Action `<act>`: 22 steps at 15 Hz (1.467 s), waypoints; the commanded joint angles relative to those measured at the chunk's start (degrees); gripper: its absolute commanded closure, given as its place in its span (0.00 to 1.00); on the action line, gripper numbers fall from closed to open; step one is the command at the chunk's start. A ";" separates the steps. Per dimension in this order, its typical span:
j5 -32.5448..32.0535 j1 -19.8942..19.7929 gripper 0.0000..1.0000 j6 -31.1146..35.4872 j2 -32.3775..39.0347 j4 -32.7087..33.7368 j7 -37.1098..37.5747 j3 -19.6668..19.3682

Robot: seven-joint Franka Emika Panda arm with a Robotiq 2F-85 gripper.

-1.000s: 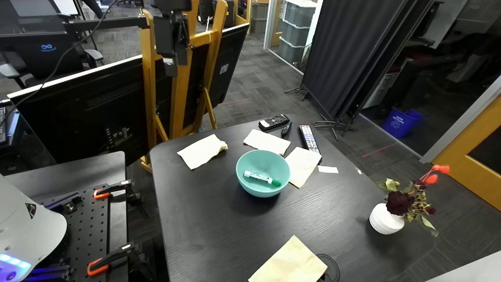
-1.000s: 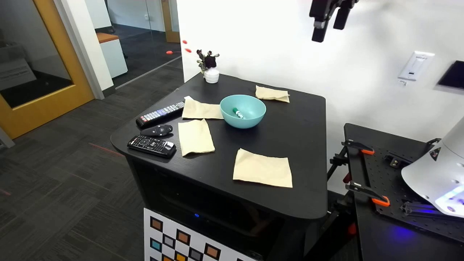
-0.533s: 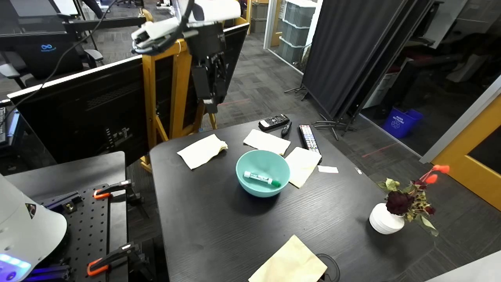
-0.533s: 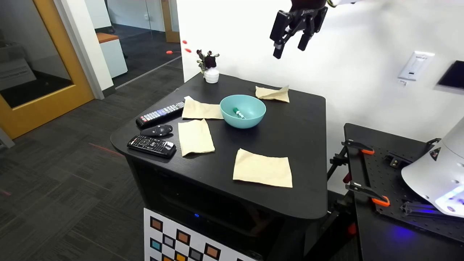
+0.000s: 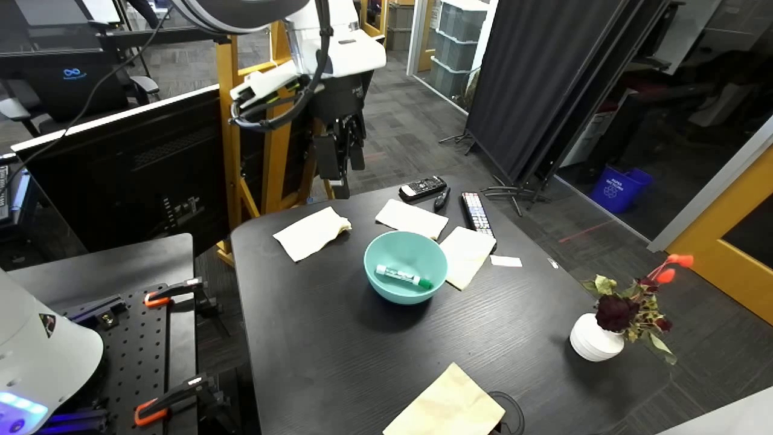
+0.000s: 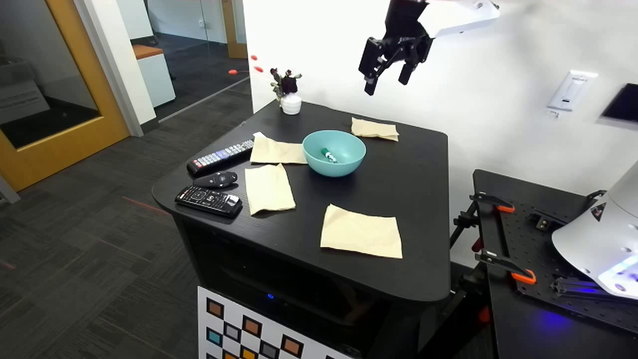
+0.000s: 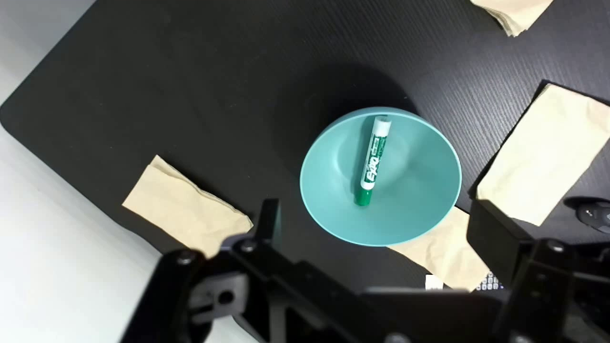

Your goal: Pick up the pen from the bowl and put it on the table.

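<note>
The pen is a green and white marker (image 7: 373, 159) with a green cap. It lies inside the round teal bowl (image 7: 419, 200), leaning on its inner wall. Pen (image 5: 403, 276) (image 6: 329, 155) and bowl (image 5: 418, 257) (image 6: 331, 170) show in both exterior views. The bowl stands upright on the dark table (image 7: 214, 85). My gripper (image 6: 387, 86) is open and empty, high above the table, fingers pointing down. It also shows in an exterior view (image 5: 349, 178). In the wrist view my gripper (image 7: 375, 212) has its fingers wide apart, with the bowl beyond and between them.
Several beige napkins lie round the bowl, one (image 6: 361, 232) near the table edge. Remotes (image 6: 209, 201) (image 6: 222, 157) and a small black gadget (image 6: 215, 179) lie at one end. A white pot with flowers (image 5: 596, 338) stands near another edge. A white wall (image 6: 498, 99) runs beside the table.
My gripper has come down and across, nearer the table and bowl, and more of the arm shows. It stays open. The pen and bowl have not moved. A napkin's corner lifted and settled.
</note>
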 commanded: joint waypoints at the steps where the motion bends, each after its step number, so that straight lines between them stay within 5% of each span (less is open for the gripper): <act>1: -0.20 0.94 0.00 -0.12 0.01 0.09 0.11 -0.92; 12: -1.20 0.83 0.00 13.08 15.12 3.76 2.35 -5.54; 22: 0.50 5.99 0.00 21.42 29.14 10.91 1.87 -13.00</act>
